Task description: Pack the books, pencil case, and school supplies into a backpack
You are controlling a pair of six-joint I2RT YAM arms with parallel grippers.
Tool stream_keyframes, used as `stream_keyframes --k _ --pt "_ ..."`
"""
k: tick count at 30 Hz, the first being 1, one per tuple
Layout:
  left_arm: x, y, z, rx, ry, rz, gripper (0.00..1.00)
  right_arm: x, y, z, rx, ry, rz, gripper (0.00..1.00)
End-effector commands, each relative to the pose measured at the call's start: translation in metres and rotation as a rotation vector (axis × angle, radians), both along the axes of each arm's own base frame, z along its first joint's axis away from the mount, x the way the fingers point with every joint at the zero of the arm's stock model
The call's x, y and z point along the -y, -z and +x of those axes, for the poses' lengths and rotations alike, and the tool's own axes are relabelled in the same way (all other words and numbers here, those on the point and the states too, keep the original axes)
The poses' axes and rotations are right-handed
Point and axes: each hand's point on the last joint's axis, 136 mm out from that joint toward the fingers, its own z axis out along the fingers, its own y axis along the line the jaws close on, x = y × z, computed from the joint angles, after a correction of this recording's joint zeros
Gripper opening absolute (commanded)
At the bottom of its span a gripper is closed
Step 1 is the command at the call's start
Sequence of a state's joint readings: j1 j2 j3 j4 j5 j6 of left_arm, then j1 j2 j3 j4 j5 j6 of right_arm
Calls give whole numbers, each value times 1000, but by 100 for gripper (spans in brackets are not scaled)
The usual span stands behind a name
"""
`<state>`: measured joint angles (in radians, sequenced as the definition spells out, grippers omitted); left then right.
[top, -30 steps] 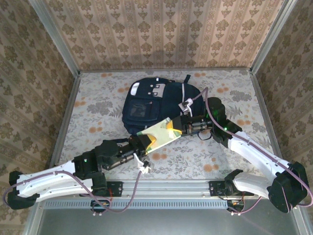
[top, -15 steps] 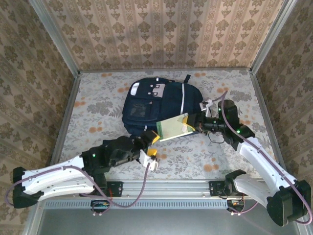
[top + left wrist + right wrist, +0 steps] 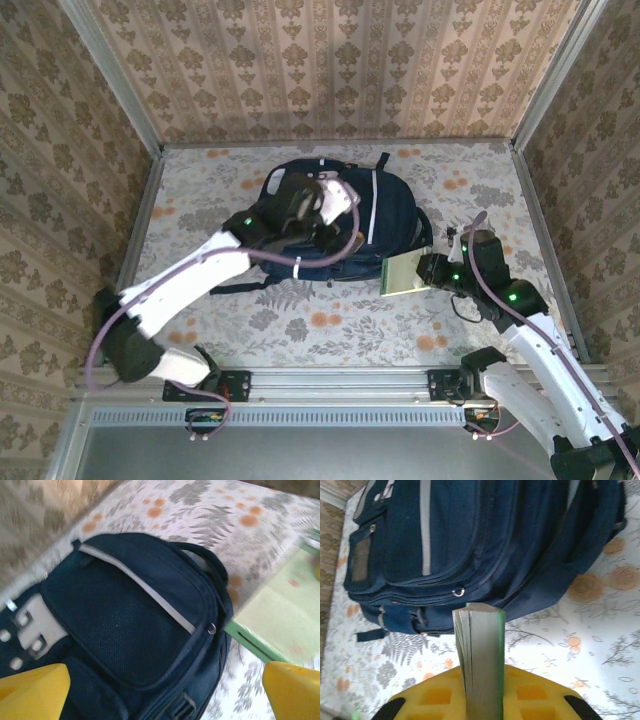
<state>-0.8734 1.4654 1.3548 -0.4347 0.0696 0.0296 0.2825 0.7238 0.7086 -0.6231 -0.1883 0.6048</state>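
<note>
- Top external view: the backpack (image 3: pixel 385 215) lies flat mid-table, nearer the far edge, with its long axis running across the table and its clasp patch (image 3: pixel 32 630) near the middle of the far side.
- The green-and-white book (image 3: pixel 404 272) is face up by the backpack's near-right side and juts leftward.
- The right gripper (image 3: pixel 481 695) pinches the book between its yellow pads.
- The left arm (image 3: pixel 200 275) stretches over the backpack; the left gripper (image 3: pixel 162 692) is spread wide, holding nothing.
- Floral table (image 3: pixel 200 215), wallpapered walls (image 3: pixel 330 60).
</note>
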Motion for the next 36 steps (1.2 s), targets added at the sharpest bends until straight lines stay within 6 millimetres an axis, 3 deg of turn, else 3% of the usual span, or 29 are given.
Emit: stream_keyframes --k 1,6,11,16,20,26,32,36 --pt "17 18 18 -320 -177 -136 100 18 8 2 22 51 -89 13" --pt "57 25 42 -552 -184 -275 100 22 19 6 38 82 -92 13" --pt "83 42 60 -727 -171 -326 66 24 25 12 60 110 -88 13" --pt "100 68 70 -825 -176 -284 54 23 27 14 70 108 -80 14" --pt "99 87 78 -831 -214 -240 53 20 24 15 79 98 -68 14" --pt "93 91 85 -814 -230 -229 53 19 22 16 91 92 -65 15" --pt "75 71 93 -764 -234 -246 56 18 22 18 93 94 -57 15" --pt "64 67 102 -750 -253 -248 57 17 23 19 95 92 -53 16"
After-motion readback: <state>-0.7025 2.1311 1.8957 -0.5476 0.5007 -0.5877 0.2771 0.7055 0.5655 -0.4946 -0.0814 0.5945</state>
